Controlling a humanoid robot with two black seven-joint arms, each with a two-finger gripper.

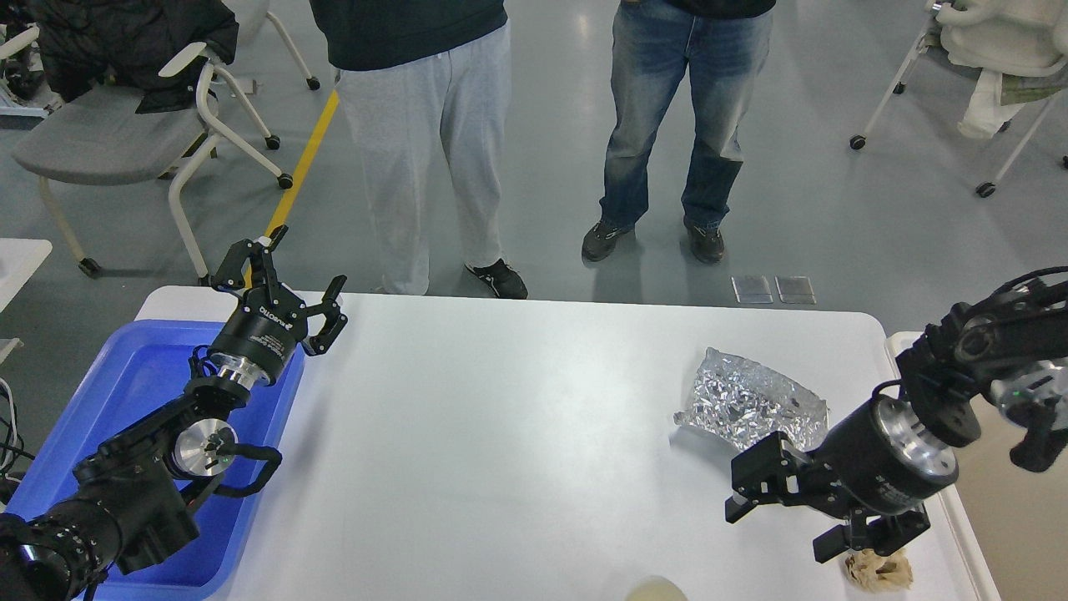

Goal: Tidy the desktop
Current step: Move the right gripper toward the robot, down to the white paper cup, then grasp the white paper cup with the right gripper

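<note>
Desktop (517, 434), white, matte and round-cornered, fills the middle. Crinkled silver foil bag (751, 405) lies toward its right; a crumpled tan scrap (878, 572) sits near the front edge. Left gripper (288, 275) gapes empty above the glossy blue tray (133, 376); right gripper (776, 522) is spread open, empty.

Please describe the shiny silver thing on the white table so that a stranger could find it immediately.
On the desktop, look at the right half, just beyond the right end effector. The crumpled foil bag lies there, the only silvery, reflective item; the small beige scrap nearby is dull.
</note>
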